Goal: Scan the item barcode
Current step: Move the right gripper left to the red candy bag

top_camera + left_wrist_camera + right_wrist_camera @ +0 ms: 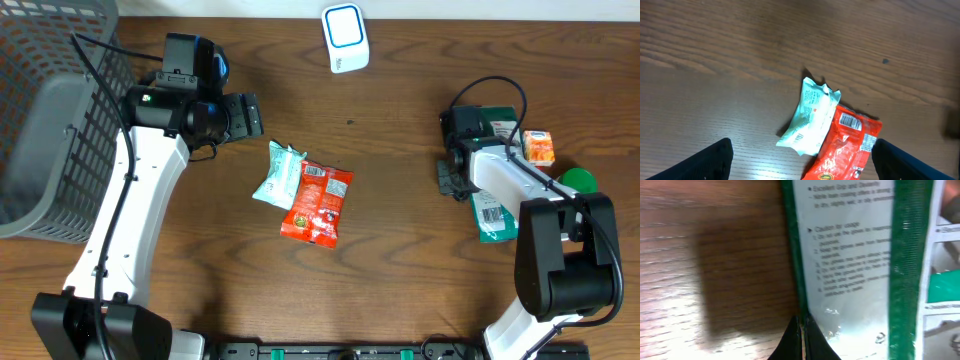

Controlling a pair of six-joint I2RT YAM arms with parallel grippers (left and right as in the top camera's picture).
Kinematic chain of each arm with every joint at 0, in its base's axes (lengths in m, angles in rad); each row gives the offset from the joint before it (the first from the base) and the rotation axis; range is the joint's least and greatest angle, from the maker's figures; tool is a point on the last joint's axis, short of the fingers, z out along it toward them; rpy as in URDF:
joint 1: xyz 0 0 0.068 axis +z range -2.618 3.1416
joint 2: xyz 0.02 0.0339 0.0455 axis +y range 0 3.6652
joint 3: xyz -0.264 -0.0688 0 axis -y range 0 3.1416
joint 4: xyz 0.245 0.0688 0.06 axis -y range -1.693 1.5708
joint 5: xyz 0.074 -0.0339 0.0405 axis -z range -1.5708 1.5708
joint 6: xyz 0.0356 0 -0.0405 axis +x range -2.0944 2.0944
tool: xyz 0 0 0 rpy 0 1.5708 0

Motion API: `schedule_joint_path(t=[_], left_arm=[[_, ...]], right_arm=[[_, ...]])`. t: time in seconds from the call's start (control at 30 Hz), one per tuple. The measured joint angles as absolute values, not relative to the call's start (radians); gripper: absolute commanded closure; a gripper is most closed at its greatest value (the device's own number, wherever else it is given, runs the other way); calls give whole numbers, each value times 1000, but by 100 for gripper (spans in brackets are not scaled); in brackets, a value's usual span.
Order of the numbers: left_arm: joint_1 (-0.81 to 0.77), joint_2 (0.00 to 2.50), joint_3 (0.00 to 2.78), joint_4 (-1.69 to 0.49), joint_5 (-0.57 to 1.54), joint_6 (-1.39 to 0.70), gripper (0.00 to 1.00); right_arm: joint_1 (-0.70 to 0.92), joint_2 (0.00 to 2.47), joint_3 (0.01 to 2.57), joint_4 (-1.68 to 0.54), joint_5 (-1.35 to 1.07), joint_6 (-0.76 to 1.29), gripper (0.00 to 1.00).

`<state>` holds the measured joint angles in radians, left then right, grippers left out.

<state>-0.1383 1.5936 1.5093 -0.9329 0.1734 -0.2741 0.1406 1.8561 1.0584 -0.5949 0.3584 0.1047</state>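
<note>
Landmark: the red packet (318, 202) lies flat near the middle of the wooden worktop (400, 290), with a barcode label face up at its far end.
Mint packet (277, 174): flat on the worktop at the red packet's left. Their edges meet, and I cannot tell which lies on top.
Scanner (345, 38): white with a blue ring, well beyond the red packet at the worktop's far edge.
Left pincer (252, 115): beyond the red packet and to its left, raised over the worktop. Its jaws are spread wide and hold nothing. In the left wrist view its dark fingers (710, 162) frame both packets from above.
Right pincer (447, 178): well to the right of the red packet and low over the worktop. Its fingers (792, 340) are pressed together with nothing between them. The tips sit at the left edge of the green-and-white pack; whether they touch it I cannot tell.
Green-and-white pack (492, 215): right of the red packet, flat, printed text face up, partly under the right arm.
Orange carton (539, 148): small, farther right of the red packet than the pack, near the pack's far end.
Green round thing (578, 181): farthest right of the red packet, half hidden by the arm; what it is I cannot tell.
Basket (50, 110): grey mesh, far to the left of the red packet, at the worktop's far left corner.
</note>
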Motion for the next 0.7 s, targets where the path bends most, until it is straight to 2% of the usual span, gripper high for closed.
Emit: schedule_joint_path(t=[0.27, 0.33, 0.4, 0.43, 0.47, 0.5, 0.57, 0.63, 0.7], left_arm=[[-138, 1594, 1509, -933, 173, -274, 11], [-138, 1594, 1509, -933, 173, -274, 11], [-138, 1594, 1509, -933, 173, -274, 11], [-138, 1594, 1509, -933, 173, -274, 11], [-138, 1594, 1509, -933, 173, -274, 11], [-138, 1594, 1509, -933, 173, -274, 11], [-138, 1594, 1509, -933, 173, -274, 11], [-138, 1594, 1509, -933, 173, -274, 11], [-138, 1594, 1509, -933, 173, -274, 11]], right_arm=[[153, 1856, 1081, -631, 277, 104, 99], [162, 1856, 1105, -661, 237, 105, 96], [174, 1856, 1143, -699, 180, 105, 88], [185, 1856, 1169, -724, 141, 106, 83], [188, 1856, 1183, -730, 113, 105, 72], [193, 1856, 1198, -733, 72, 106, 54], [205, 1856, 1218, -715, -30, 111, 30], [213, 1856, 1224, -697, -136, 112, 17], [226, 1856, 1224, -680, -262, 110, 13]])
